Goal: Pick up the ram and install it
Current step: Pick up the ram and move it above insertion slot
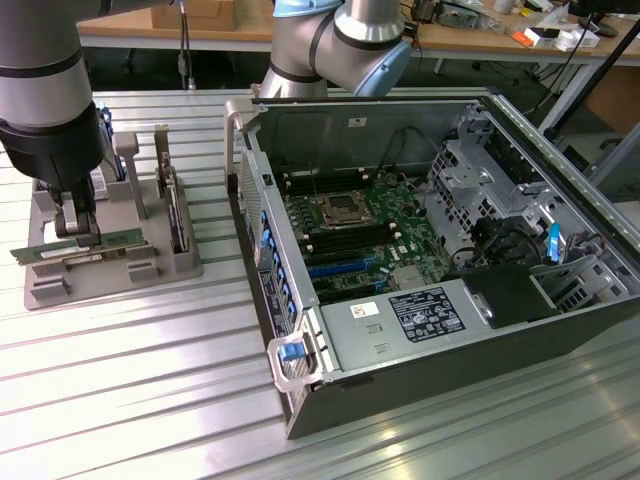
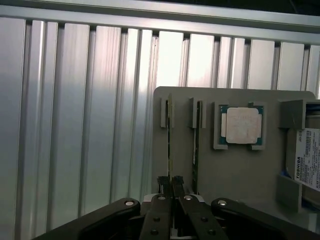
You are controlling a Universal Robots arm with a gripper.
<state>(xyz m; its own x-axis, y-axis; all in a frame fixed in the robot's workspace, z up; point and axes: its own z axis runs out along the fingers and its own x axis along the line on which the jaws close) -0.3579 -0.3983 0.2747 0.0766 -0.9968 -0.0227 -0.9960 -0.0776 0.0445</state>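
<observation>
Thin green ram [image 2: 170, 142] between black jaws

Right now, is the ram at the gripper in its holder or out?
Out: the ram hangs on edge above the grey holder, gripper shut on it.

In the exterior view, you are losing the middle of the ram [image 1: 120, 242] behind the gripper [image 1: 79, 234], and the arm [image 1: 45, 90] is running off the top edge. The case [image 1: 420, 385] is being cut by the exterior view's right edge. In the wrist view, the fingers [image 2: 162, 184] are covering part of the ram, the hard drive [image 2: 306, 160] is running off the edge, and the CPU [image 2: 241, 125] print is blurring beyond reading for you.
</observation>
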